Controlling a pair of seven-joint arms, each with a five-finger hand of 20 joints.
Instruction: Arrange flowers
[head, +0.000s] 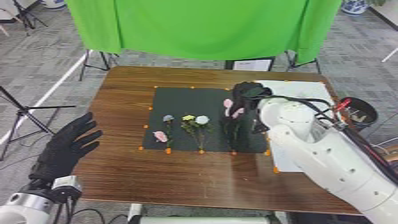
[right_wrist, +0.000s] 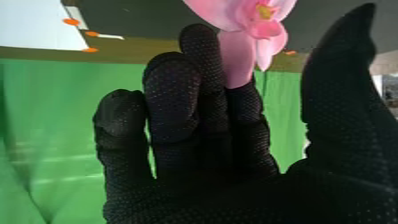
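In the head view, the right hand in black fabric glove (head: 251, 91) is above the black rectangular mat (head: 189, 98), with its fingers partly open and curled, just beside the pink, broad-petalled flower (head: 228, 103). On this mat lie also the yellow flower (head: 187, 118) and the round white flower (head: 202, 120), side by side. The left black-gloved hand (head: 60, 150) is near the left edge of the brown wooden table (head: 115, 170), its fingers spread and relaxed.

Yellow bloom (head: 188, 118) and white bloom (head: 202, 120) (close together) on black mat (head: 182, 97), pink flowers (head: 161, 136) either side
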